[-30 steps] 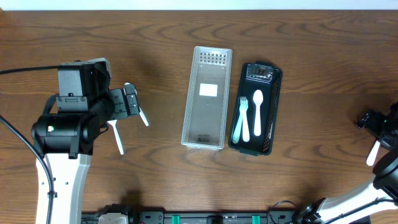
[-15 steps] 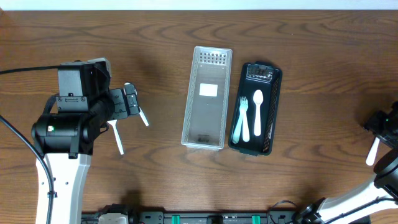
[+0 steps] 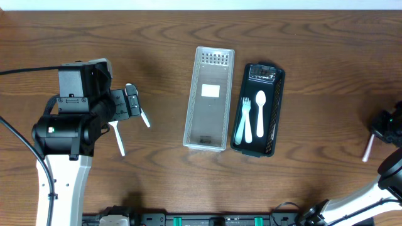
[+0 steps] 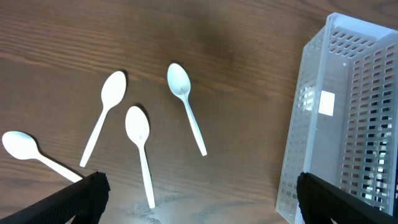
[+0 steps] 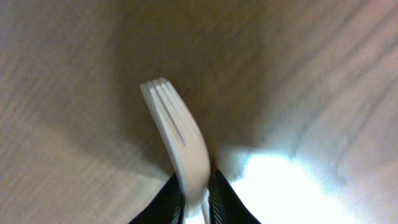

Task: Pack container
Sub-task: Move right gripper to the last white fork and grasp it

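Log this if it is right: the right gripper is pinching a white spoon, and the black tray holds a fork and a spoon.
Not right. What the right gripper pinches is a white fork; the right wrist view shows its tines. The rest stands: the black tray holds a second fork and a spoon.

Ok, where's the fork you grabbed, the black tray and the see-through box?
fork (image 5: 181, 142), right wrist view, just below the tines.
black tray (image 3: 277, 113), overhead view, right rim.
see-through box (image 3: 207, 118), overhead view, bare floor.
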Motion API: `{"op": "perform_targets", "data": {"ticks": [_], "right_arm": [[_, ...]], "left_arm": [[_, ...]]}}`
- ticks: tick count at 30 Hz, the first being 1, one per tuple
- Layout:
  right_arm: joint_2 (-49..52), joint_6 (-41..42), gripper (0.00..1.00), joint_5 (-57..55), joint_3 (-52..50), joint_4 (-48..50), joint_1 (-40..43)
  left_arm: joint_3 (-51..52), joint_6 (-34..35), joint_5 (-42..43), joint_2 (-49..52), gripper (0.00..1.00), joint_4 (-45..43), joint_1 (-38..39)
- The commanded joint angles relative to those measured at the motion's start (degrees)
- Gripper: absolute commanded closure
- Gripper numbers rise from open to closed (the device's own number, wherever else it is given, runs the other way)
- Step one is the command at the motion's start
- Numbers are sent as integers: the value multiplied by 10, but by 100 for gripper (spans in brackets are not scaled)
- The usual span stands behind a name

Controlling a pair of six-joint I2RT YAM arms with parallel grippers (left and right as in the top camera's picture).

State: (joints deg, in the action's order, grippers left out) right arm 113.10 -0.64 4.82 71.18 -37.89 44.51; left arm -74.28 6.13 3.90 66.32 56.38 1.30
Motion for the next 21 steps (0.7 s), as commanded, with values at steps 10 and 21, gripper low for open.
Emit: {"op": "perform_targets", "data": {"ticks": [10,21], "right_arm": [[27,9,99,17,-16,-13,0],[-38,23,99,30,-9,-28,-58]], "left_arm": [[-10,-5,-5,0,2,-1,1],[-10,-6,-5,0,2,-1,1]]}}
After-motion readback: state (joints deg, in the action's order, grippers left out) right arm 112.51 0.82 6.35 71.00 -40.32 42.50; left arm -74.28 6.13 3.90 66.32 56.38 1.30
